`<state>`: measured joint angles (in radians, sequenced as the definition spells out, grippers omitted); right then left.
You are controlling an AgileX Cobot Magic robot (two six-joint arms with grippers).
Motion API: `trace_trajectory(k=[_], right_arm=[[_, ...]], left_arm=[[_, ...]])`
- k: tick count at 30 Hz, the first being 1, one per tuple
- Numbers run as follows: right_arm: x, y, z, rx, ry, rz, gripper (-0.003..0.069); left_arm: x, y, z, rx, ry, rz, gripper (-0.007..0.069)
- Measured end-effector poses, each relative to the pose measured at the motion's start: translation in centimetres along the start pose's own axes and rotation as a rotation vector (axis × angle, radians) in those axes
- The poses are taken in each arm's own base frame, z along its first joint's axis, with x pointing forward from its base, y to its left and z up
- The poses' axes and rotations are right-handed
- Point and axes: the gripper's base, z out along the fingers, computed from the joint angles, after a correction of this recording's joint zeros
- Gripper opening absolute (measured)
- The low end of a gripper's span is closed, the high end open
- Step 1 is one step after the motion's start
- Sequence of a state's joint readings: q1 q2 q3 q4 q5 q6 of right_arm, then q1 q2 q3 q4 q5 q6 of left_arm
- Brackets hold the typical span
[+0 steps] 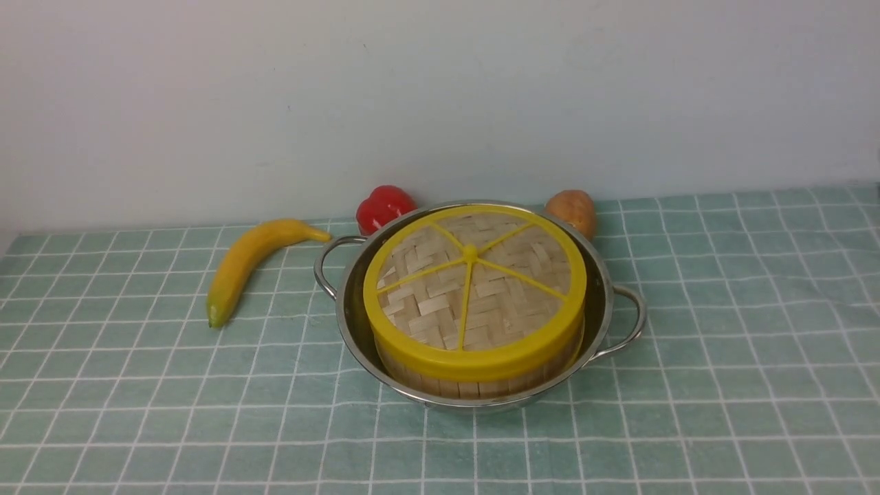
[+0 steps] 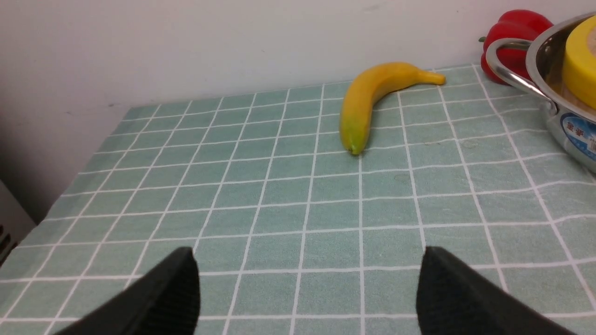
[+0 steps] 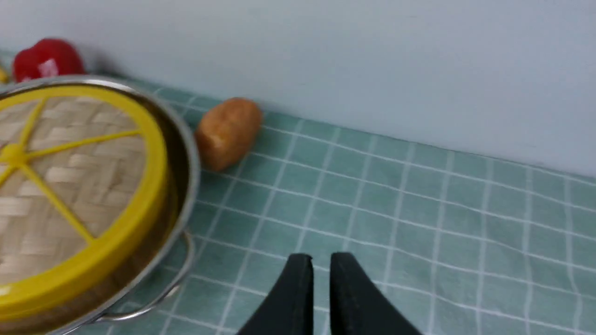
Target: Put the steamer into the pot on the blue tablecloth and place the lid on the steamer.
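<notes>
Front view: lid (image 1: 474, 289) seated on steamer (image 1: 474, 381) inside pot (image 1: 357, 302) on blue tablecloth (image 1: 137, 385); task appears complete. My left gripper (image 2: 307, 293) gapes empty; right gripper (image 3: 320, 298) nearly closed, empty.

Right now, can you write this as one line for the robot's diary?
lid: on steamer | steamer: in pot | pot: on cloth | left fingers: wide apart, empty | right fingers: narrow gap, empty
</notes>
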<state>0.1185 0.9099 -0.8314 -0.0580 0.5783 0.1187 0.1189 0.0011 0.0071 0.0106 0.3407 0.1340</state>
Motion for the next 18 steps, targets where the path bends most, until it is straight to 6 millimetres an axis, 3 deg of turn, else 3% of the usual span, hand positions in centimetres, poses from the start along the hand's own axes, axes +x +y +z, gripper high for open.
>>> trace_trajectory(k=[3,4,5,7,11,16,18], right_arm=[[3.4,-1.4,-3.3,0.055,-0.182,0.054,0.0106],[3.8,-1.5,-3.1,0.06,-0.17,0.057,0.0106],[6.0,-1.8,-5.0,0.084,-0.291,0.069,0.0115],[8.4,-2.0,-6.1,0.107,-0.386,0.075,0.0123],[12.0,-1.9,-6.5,0.119,-0.476,0.073,0.0136],[16.9,-1.9,-5.5,0.115,-0.493,0.071,0.016],[17.8,-1.9,-5.3,0.113,-0.493,0.078,0.0166]], left_arm=[[0.0,0.0,0.0,0.0,0.0,0.0,0.0578],[0.0,0.0,0.0,0.0,0.0,0.0,0.0578],[0.0,0.0,0.0,0.0,0.0,0.0,0.0578],[0.0,0.0,0.0,0.0,0.0,0.0,0.0578],[0.0,0.0,0.0,0.0,0.0,0.0,0.0578],[0.0,0.0,0.0,0.0,0.0,0.0,0.0578],[0.0,0.0,0.0,0.0,0.0,0.0,0.0578]])
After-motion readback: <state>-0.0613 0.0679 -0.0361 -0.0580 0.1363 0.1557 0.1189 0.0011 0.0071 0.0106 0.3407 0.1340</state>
